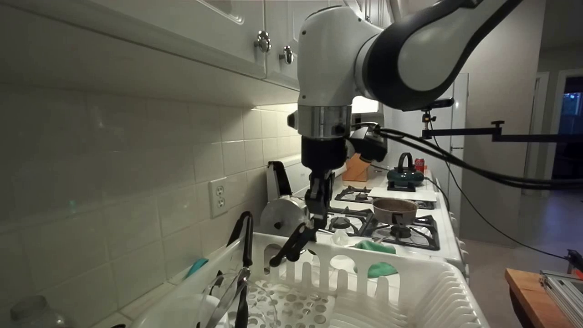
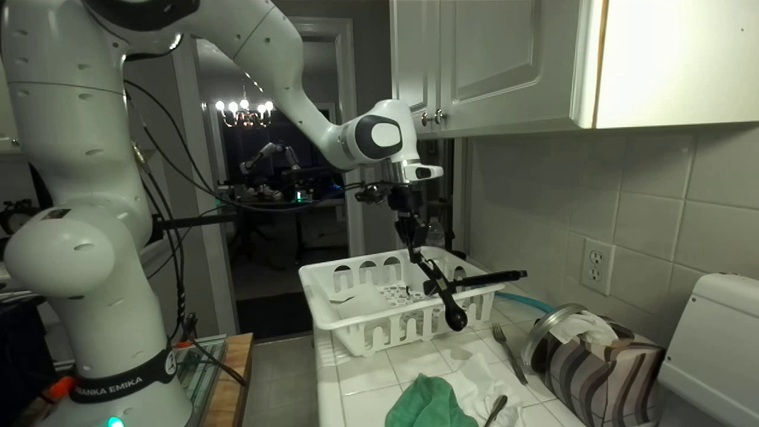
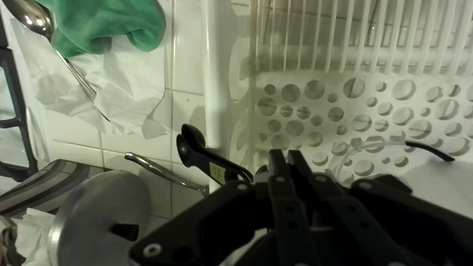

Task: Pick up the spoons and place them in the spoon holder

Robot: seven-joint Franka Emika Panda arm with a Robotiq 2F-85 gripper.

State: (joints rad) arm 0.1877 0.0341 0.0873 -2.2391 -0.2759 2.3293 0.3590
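Black spoons lie close together, with a yellow label on one handle, in the wrist view (image 3: 196,151). They also show in both exterior views (image 1: 291,246) (image 2: 442,284). My gripper (image 3: 286,153) points down over the rack's side rim, its fingers nearly together; it also shows in both exterior views (image 1: 320,223) (image 2: 417,256). The spoons hang tilted from its fingertips, bowl ends down, over the rim; the held part is hidden behind the fingers. The white dish rack (image 2: 409,317) stands below, also in an exterior view (image 1: 410,262). I cannot make out a separate spoon holder.
Black-handled utensils (image 1: 247,246) stick out of the rack beside the spoons. Clear glasses (image 3: 343,151) lie inside it. A green cloth (image 2: 430,403), a fork (image 2: 507,353), a metal lid (image 3: 107,214) and a tissue box (image 2: 599,362) are alongside. Cabinets (image 2: 504,59) hang above.
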